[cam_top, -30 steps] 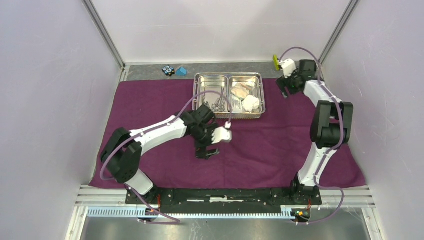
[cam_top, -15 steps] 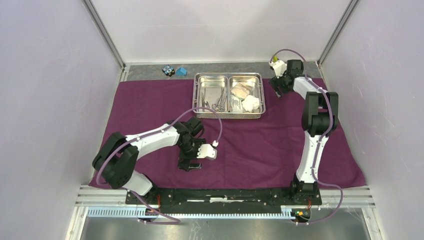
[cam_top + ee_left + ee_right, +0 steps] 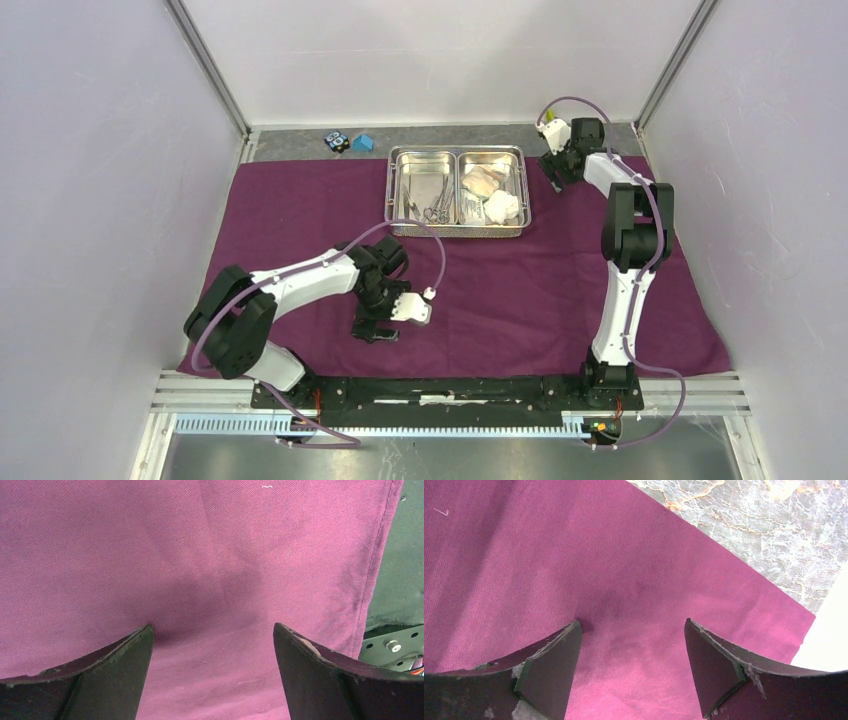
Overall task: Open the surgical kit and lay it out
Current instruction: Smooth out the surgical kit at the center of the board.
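The purple cloth wrap (image 3: 300, 210) lies spread flat on the table. The steel tray (image 3: 457, 232) stands on it at the back centre. Its left compartment holds the forceps and tweezers (image 3: 435, 208). Its right compartment holds a white gauze wad (image 3: 503, 206) and the pale packet (image 3: 483, 182). My left gripper (image 3: 375, 328) is open and empty, low over the cloth's near part (image 3: 212, 627). My right gripper (image 3: 553, 172) is open and empty, low over the cloth's far right corner (image 3: 632, 622), right of the tray.
A small blue block (image 3: 363, 143) and a black-and-blue object (image 3: 336, 141) sit on the bare table behind the cloth. The cloth's near hem (image 3: 377, 560) and the black arm base (image 3: 395, 645) show by my left gripper. Grey marbled table (image 3: 764, 525) borders the far corner.
My left gripper has drawn back from the middle of the cloth toward the near edge and lowered. My right gripper has moved left and down to the cloth's far right corner.
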Robot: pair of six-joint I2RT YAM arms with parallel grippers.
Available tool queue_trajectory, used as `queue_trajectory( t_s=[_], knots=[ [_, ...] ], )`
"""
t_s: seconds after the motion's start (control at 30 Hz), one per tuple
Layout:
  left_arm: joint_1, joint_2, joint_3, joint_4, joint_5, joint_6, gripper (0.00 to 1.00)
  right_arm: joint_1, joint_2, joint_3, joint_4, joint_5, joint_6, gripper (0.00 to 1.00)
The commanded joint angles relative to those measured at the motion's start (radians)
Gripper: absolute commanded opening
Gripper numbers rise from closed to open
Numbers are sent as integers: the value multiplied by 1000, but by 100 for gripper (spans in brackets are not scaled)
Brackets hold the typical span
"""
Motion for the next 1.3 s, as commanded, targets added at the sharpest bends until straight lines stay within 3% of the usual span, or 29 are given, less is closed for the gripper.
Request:
queue_trajectory(
  t_s=[0.0, 0.23, 0.4, 0.53, 0.67, 0.97, 1.13, 1.27],
  knots=[
    [-13, 24, -58, -147, 4, 16, 95, -7, 39, 12, -20, 58, -29, 82],
    [-38, -45, -18, -184, 42, -9, 99, -14, -29, 6, -33, 42, -36, 82],
    [13, -147, 73, -186, 42, -48, 100, -60, -141, -47, -43, -8, -38, 83],
    [140, -162, 168, -190, 72, -72, 100, -106, -233, -125, -70, -64, -60, 83],
    [267, -157, 189, -103, 15, -126, 100, -136, -342, -267, -93, -96, -123, 83],
    [729, 6, 288, 4, 7, -230, 100, -210, -572, -629, -135, -66, -320, 83],
    [945, 93, 295, 68, -13, -260, 100, -301, -639, -735, -156, -62, -406, 83],
    [1051, 111, 284, 59, -17, -244, 100, -368, -666, -781, -176, -66, -462, 83]
  ],
)
